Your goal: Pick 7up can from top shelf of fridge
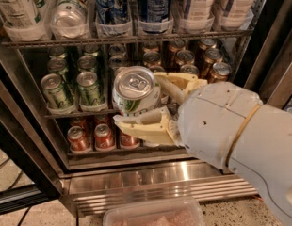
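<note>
My gripper (139, 98) is shut on the 7up can (135, 91), a whitish can with green print and a silver pull-tab lid. I hold it tilted in front of the open fridge (150, 173), level with the middle rack. The cream fingers (146, 124) clasp it from below and behind. My white arm (231, 126) fills the right of the view. The top shelf (127, 38), a dark wire rack with clear plastic trays, runs across the top and holds blue cans and pale bottles.
Green cans (73, 86) stand on the middle rack at left, gold cans (198, 60) at right, red cans (92, 135) on the lowest rack. A ribbed steel base lies below. A clear plastic tray (153, 213) sits at the bottom edge. A dark door frame (23, 149) is at left.
</note>
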You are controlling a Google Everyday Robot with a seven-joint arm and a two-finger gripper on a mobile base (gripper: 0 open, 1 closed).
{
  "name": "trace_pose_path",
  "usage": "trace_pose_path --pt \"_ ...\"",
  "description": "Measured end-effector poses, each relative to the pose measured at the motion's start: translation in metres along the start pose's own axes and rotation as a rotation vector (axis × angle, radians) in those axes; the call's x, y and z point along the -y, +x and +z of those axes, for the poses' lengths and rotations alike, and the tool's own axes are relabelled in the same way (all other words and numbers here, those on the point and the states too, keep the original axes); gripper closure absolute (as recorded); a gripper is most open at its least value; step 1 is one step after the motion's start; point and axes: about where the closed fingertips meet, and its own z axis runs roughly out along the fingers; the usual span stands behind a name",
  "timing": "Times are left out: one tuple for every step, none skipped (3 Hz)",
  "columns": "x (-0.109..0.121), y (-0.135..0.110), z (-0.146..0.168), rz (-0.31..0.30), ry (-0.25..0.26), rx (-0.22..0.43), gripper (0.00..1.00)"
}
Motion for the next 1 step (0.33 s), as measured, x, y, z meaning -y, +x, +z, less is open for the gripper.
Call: trace_pose_path --pt "0.0 0.0 0.0 0.0 0.0 0.0 1.0"
